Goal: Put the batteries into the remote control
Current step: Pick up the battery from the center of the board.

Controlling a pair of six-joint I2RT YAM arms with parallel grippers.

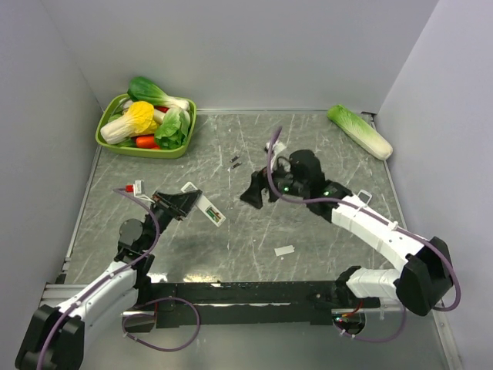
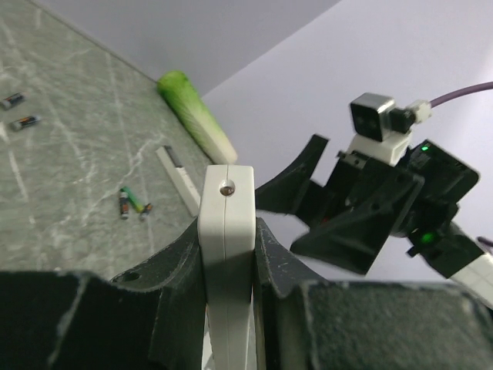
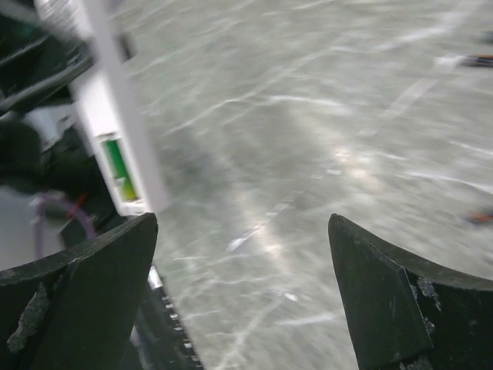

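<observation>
My left gripper [image 1: 182,203] is shut on the long white remote control [image 1: 209,210] and holds it above the table. In the left wrist view the remote [image 2: 226,204] stands edge-on between the two fingers, its small dark window facing the camera. In the right wrist view the remote [image 3: 115,123] shows its green-lined recess. One green battery and dark ones lie together on the table; I cannot make them out in the top view. My right gripper [image 1: 256,193] is open and empty over the middle of the table, its jaws wide apart [image 3: 243,285].
Two tiny dark cells [image 1: 235,161] lie further back, also in the left wrist view [image 2: 19,112]. A white strip [image 2: 179,179] lies near the green battery. A small white piece [image 1: 284,250] lies in front. A green basket [image 1: 104,137] of vegetables is far left; a cabbage [image 1: 360,131] far right.
</observation>
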